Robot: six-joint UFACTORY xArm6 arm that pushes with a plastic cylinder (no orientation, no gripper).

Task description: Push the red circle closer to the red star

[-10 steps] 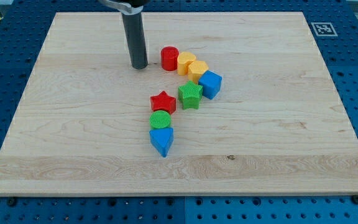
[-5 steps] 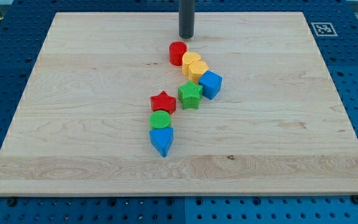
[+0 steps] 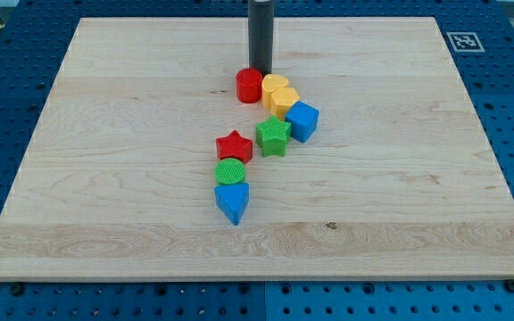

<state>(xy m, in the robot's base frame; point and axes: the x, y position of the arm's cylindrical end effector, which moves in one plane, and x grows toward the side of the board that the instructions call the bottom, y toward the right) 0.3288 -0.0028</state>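
Observation:
The red circle (image 3: 249, 86) stands on the wooden board, above centre, touching a yellow block (image 3: 275, 86) on its right. The red star (image 3: 234, 146) lies lower, a short gap below and slightly left of the circle. My tip (image 3: 260, 70) is right behind the red circle, at its top-right edge, touching or nearly touching it. The rod rises straight up out of the view's top.
A second yellow block (image 3: 284, 101), a blue block (image 3: 302, 119) and a green star (image 3: 274, 135) form a chain right of the red star. A green circle (image 3: 230, 171) and a blue triangle (image 3: 232, 201) sit just below the star. A marker tag (image 3: 463, 41) is at the board's top right corner.
My tip went from the left of the red circle up around behind it, then came down against it. The circle shifted right, then down and left.

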